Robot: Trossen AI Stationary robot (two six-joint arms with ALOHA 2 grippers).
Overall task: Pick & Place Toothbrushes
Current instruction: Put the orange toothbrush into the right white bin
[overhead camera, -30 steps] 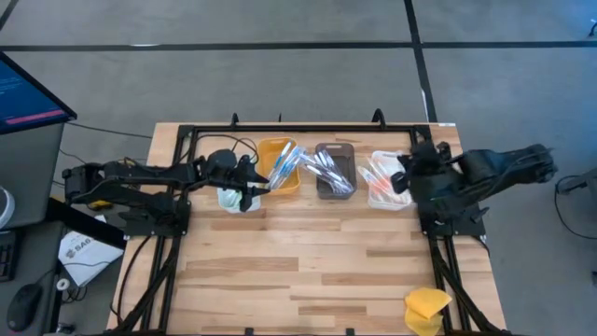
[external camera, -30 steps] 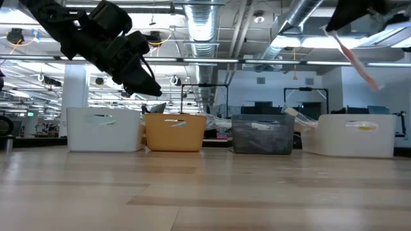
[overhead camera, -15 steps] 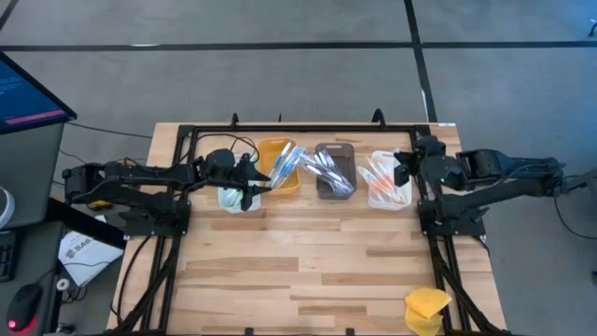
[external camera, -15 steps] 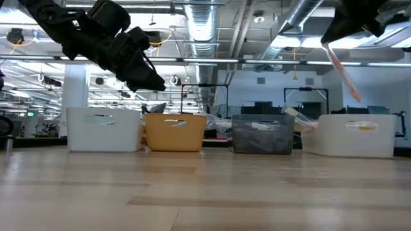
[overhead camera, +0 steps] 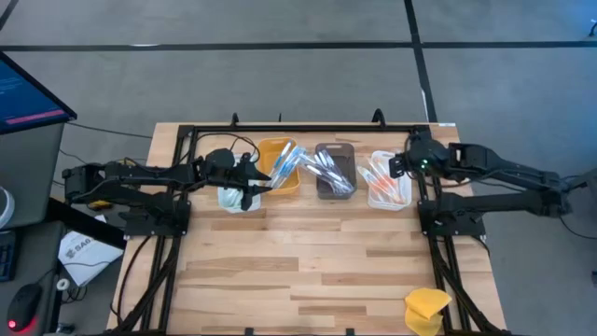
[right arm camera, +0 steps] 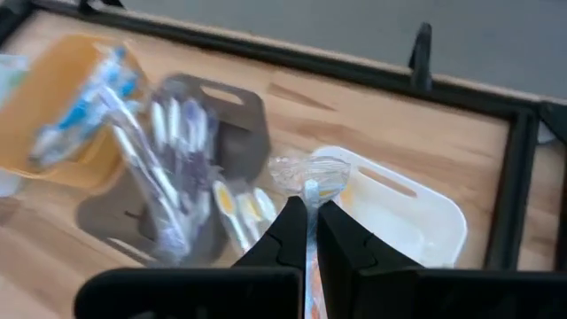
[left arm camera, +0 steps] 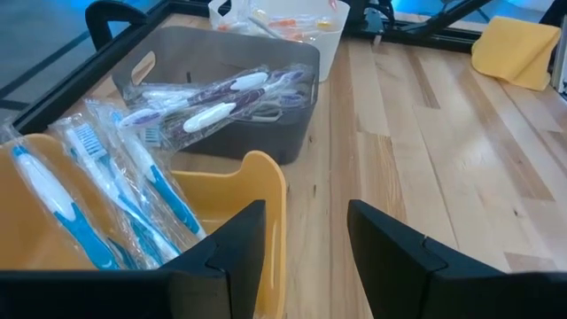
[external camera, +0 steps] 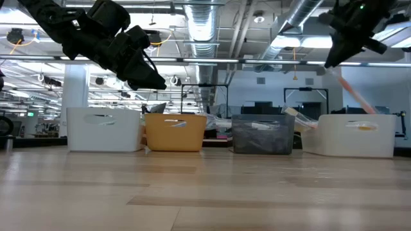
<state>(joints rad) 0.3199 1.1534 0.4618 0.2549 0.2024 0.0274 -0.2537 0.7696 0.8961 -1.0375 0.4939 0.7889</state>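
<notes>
Four bins stand in a row at the far side: white (overhead camera: 231,199), yellow (overhead camera: 280,168) with blue toothbrushes (left arm camera: 106,204), grey (overhead camera: 334,170) with white and purple ones (left arm camera: 208,102), and white (overhead camera: 387,182) with orange ones. My right gripper (external camera: 338,56) hangs over the right-hand white bin (external camera: 356,135), shut on a wrapped orange-pink toothbrush (external camera: 352,95). My left gripper (left arm camera: 306,239) stands open above the near rim of the yellow bin (left arm camera: 266,177), with nothing between its fingers. My right gripper pinches the wrapped toothbrush between its two fingers (right arm camera: 292,232), with a short wrapped end (right arm camera: 309,197) sticking out past the fingertips. The fingers slant down from the table's right side. The toothbrush hangs slanting below them, clear of the bin, its lower end (external camera: 367,110) just above the white bin's rim.
A yellow sponge-like lump (overhead camera: 426,309) lies at the table's near right corner. A black frame (overhead camera: 308,129) runs along the far edge behind the bins. The wooden table top (overhead camera: 308,261) stretches bare in front of the bins.
My right gripper has sunk toward the right-hand white bin and rolled, still shut. The toothbrush has come down with it, from high above the bin to just over the rim.
</notes>
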